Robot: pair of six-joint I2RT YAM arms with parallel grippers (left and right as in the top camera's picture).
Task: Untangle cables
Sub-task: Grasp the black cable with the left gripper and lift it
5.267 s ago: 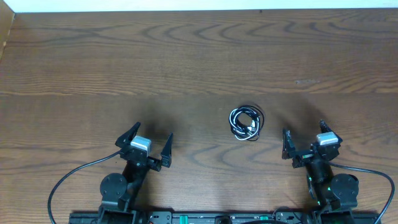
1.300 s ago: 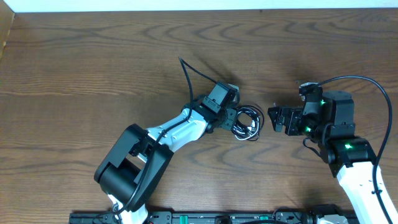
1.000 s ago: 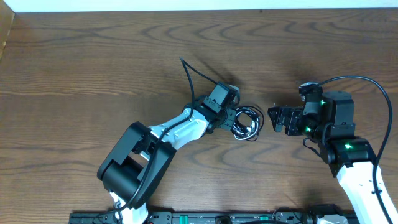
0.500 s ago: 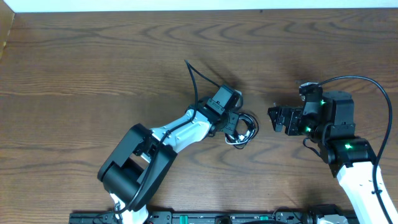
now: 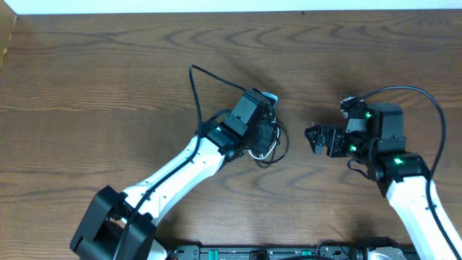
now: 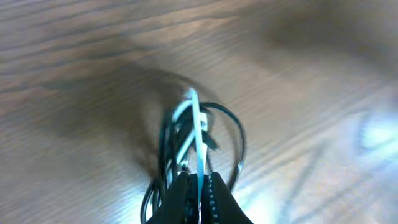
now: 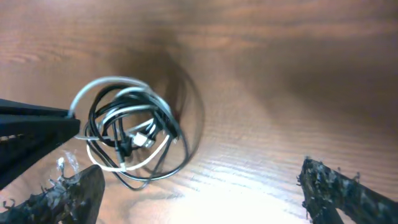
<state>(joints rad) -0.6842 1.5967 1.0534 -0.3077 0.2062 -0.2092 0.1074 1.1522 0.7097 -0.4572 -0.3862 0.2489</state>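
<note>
The cables point(image 5: 270, 152) are a small tangled coil of one black and one white cord near the table's middle. My left gripper point(image 5: 264, 139) is shut on the coil's white cord point(image 6: 198, 134), which runs straight up between its fingertips in the left wrist view, and the black loops point(image 6: 239, 146) hang around it. The coil point(image 7: 129, 134) looks partly raised off the wood. My right gripper point(image 5: 315, 139) stands open just right of the coil, not touching it. Its wide-apart fingers point(image 7: 329, 186) show at the bottom of the right wrist view.
The brown wooden table point(image 5: 108, 72) stretches around the coil. A thick black arm wire point(image 5: 193, 90) arcs above the left arm, and another point(image 5: 426, 105) loops over the right arm. The left gripper's finger point(image 7: 31, 121) pokes in from the left in the right wrist view.
My left gripper has shut on the white cord and drawn the coil a little to the left and up, after moving right to reach it. The right gripper has edged slightly left and stays open.
</note>
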